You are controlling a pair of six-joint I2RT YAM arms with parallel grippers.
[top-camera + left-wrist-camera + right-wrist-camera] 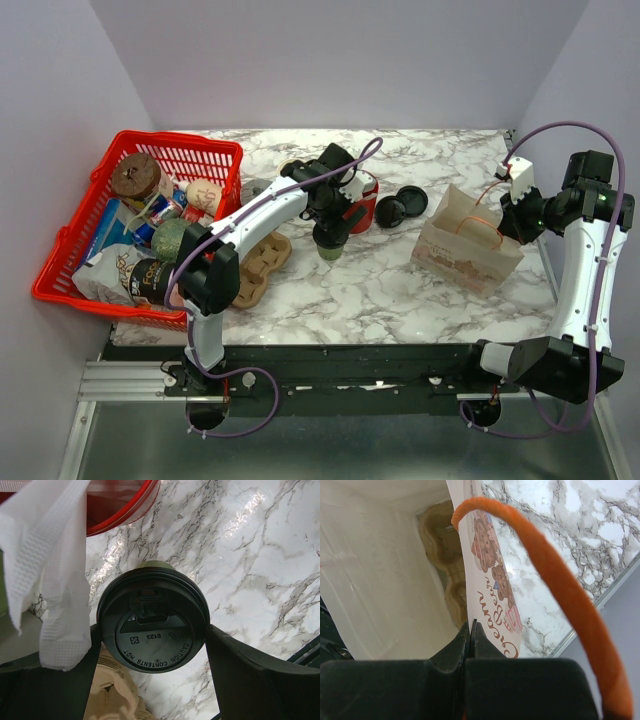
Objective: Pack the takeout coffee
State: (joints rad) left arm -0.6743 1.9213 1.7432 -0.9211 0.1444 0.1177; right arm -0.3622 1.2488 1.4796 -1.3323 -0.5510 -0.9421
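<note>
The takeout coffee [330,240], an olive-green cup with a black lid, stands upright in the middle of the marble table. In the left wrist view its lid [152,622] sits between my fingers [240,675], which touch its sides. My left gripper [330,222] is shut on it. The paper bag [468,242] with orange handles stands open to the right. My right gripper [517,215] is shut on the bag's far-right wall [487,575], holding the rim. A pulp cup carrier [442,555] lies at the bag's bottom.
A red cup of straws [365,198] stands just behind the coffee, its rim [125,515] close by. Loose black lids [400,206] lie beside it. Pulp carriers [258,268] lie to the left. A red basket [215,150] of goods fills the left side. A white napkin [50,580] hangs near my left fingers.
</note>
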